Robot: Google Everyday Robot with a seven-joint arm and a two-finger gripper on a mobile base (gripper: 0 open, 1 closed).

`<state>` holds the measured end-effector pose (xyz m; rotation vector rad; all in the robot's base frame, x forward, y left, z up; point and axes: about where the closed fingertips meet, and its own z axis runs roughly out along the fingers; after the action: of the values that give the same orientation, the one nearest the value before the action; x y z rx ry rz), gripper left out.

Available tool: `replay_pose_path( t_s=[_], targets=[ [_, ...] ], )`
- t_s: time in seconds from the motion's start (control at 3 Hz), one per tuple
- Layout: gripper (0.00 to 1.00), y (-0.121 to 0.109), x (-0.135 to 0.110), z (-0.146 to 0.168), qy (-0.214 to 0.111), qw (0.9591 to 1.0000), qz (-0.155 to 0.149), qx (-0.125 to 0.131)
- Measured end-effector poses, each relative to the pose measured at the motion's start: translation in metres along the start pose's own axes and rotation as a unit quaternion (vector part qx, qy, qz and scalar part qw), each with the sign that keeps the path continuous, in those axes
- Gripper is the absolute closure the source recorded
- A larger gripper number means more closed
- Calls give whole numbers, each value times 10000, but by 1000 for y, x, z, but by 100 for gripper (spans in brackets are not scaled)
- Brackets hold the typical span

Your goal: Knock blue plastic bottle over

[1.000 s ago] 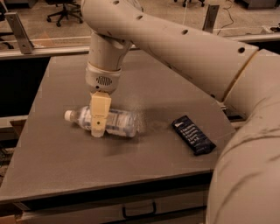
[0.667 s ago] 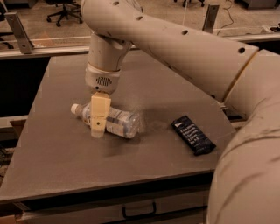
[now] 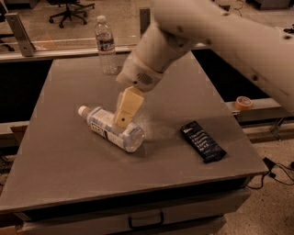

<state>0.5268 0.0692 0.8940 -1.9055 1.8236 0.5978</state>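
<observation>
Rbt lab: gripper (image 3: 122, 119) over tbl (image 3: 59, 160), ofc-chair (image 3: 69, 10)

Blue plastic bottle (image 3: 104, 127) — on its side (white-capped) — gripper (image 3: 122, 121) over it.

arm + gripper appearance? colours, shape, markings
Thick cream arm, rounded shells, small dark screw dots, no cables showing; dark slotted grille at the wrist. The gripper, over the blue plastic bottle on the table, is a flat tan wedge with one dark dot near its tip.

A gray counter (image 3: 55, 151) has a drawer (image 3: 115, 221) below. Behind it, an office chair (image 3: 69, 9) stands on the speckled floor (image 3: 41, 23). Black cables (image 3: 278, 170) lie at right. The gripper (image 3: 121, 119) hangs over the counter's middle.
</observation>
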Motion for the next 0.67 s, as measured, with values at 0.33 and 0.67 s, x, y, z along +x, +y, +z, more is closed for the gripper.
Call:
replay_pose_path(
  t_s=[0.33, 0.67],
  targets=[
    [0, -4, 9, -60, -944, 9911, 80, 937],
    [0, -27, 36, -137, -1757, 9599, 324, 2161]
  ],
)
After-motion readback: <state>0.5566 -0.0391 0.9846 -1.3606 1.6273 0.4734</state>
